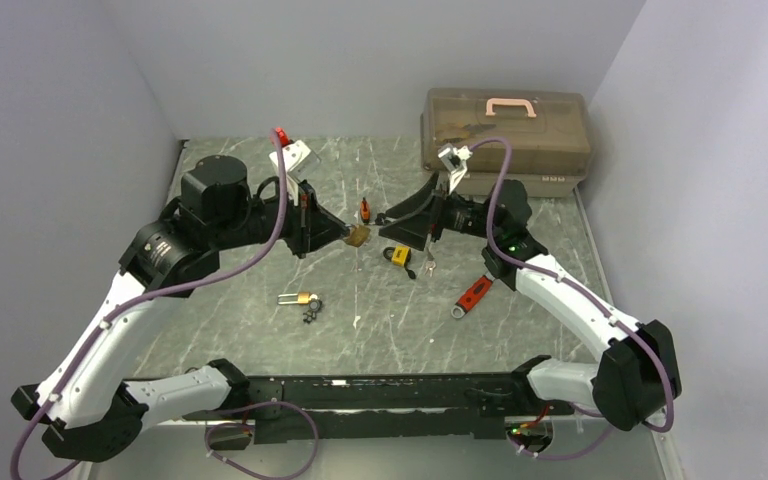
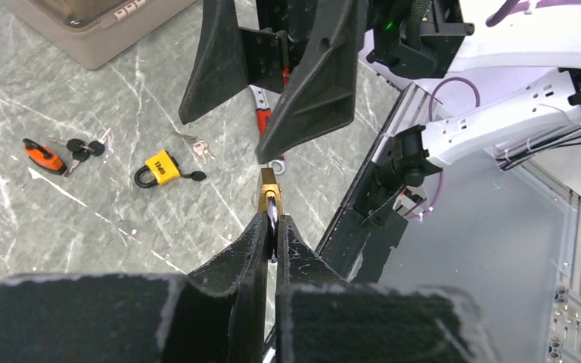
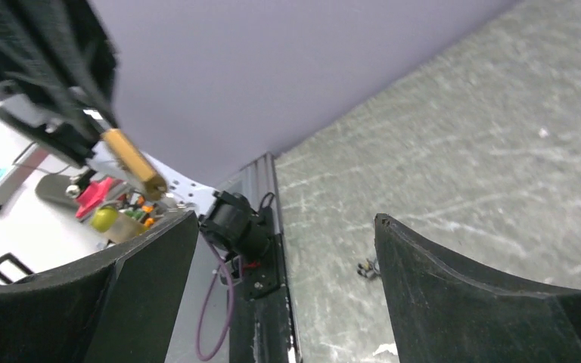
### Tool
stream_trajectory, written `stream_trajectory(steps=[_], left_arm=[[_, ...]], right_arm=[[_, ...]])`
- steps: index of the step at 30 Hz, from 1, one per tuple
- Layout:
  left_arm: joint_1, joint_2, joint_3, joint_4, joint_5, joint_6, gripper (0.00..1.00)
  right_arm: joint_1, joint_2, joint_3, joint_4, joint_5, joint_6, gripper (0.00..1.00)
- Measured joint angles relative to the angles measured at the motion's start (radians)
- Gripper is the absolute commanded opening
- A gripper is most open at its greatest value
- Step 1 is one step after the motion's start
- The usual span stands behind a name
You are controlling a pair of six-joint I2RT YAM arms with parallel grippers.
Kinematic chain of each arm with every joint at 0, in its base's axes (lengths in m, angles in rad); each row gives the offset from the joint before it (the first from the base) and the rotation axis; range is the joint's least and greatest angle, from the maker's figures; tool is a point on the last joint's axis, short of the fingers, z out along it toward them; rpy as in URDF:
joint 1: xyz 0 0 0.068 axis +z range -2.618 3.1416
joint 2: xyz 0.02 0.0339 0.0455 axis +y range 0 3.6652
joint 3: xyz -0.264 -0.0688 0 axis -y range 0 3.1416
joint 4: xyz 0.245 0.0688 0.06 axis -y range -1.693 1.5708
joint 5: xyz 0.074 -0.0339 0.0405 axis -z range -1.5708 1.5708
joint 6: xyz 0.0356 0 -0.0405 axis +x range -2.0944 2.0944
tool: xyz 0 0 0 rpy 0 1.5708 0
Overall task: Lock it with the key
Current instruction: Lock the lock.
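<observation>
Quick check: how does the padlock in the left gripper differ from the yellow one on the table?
The brass padlock is clamped in the shut left gripper, off the table; the yellow padlock lies flat on it, untouched. The brass padlock is bare metal colour; the yellow padlock has a yellow body and a dark shackle. The brass padlock's shackle is partly hidden in the grip; the yellow padlock's shows. Both are small padlocks.

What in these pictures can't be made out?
- Left wrist view: the left pincer grips the brass padlock, partly covering its gripped end.
- Top view: that padlock is too small to show a keyhole or key.
- Right wrist view: blur smears the padlock's details.
- Top view: the toolbox has a smoky lid that hides its contents.
</observation>
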Motion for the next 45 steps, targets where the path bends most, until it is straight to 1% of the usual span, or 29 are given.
stream_trajectory(steps=[6, 8, 12, 15, 18, 23, 31, 35, 38, 45], left_arm=[[0.025, 0.008, 0.004, 0.001, 0.063, -0.023, 0.00], [0.032, 0.012, 0.005, 0.003, 0.081, -0.027, 0.00], [0.042, 0.013, 0.005, 0.016, 0.109, -0.045, 0.00], [0.049, 0.014, 0.006, 0.030, 0.133, -0.056, 0.00], [0.053, 0.016, 0.006, 0.047, 0.149, -0.067, 0.00], [0.061, 0.024, 0.006, 0.063, 0.169, -0.076, 0.00], [0.072, 0.031, 0.006, 0.064, 0.184, -0.078, 0.00], [0.078, 0.031, 0.006, 0.064, 0.186, -0.078, 0.00], [0.083, 0.031, 0.006, 0.065, 0.186, -0.078, 0.00], [0.106, 0.031, 0.005, 0.060, 0.193, -0.078, 0.00]], right_arm=[[-0.014, -0.006, -0.039, 0.324, -0.090, 0.192, 0.78], [-0.014, -0.001, -0.040, 0.423, -0.117, 0.253, 0.72], [-0.012, 0.012, -0.040, 0.535, -0.157, 0.320, 0.66], [0.002, 0.013, -0.039, 0.529, -0.177, 0.312, 0.59], [0.030, 0.013, -0.029, 0.466, -0.180, 0.266, 0.55], [0.059, 0.013, -0.015, 0.384, -0.180, 0.200, 0.44], [0.061, 0.013, -0.013, 0.349, -0.180, 0.168, 0.26], [0.063, 0.013, -0.013, 0.337, -0.180, 0.159, 0.12], [0.066, 0.013, -0.006, 0.320, -0.180, 0.150, 0.00], [0.068, 0.003, 0.006, 0.261, -0.174, 0.105, 0.00]])
